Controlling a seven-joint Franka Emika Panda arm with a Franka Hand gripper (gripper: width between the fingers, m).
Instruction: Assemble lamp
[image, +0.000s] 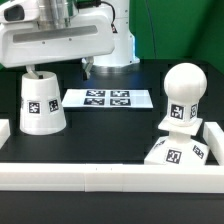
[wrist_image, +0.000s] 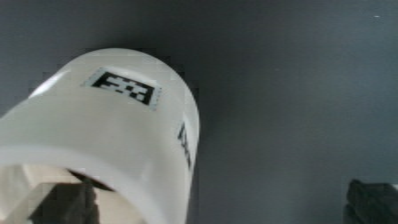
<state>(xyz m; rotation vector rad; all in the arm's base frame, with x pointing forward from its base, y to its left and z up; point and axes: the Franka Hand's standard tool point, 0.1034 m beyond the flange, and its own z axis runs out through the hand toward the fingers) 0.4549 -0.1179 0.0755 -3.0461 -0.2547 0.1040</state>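
1. We see the white plastic cup-shaped lamp shade (image: 41, 103) standing on the black table (image: 105, 130), on the exterior view's left. It is wider at the bottom than at the top, and it has a black-and-white square marker on its side.
2. In the wrist view, the same shade (wrist_image: 116, 130) fills much of the picture, and we can see a square marker on it there too.
3. The robot's two-finger gripper (image: 38, 68) hangs right over the top of the shade. In the wrist view, one dark fingertip (wrist_image: 71, 203) sits against the shade and the other (wrist_image: 370, 203) is far off to the side. So the fingers are wide apart and are not squeezing anything.
4. On the exterior view's right we see the white round-headed bulb on its short stem (image: 182, 95). It stands upright on the low square white base (image: 184, 147).
5. The bulb and base are well apart from the shade.
6. Between them, farther back on the table, lies the flat white marker board (image: 108, 98) with its printed squares.
7. A long white rail (image: 100, 175) runs along the front edge of the table, just by the base.
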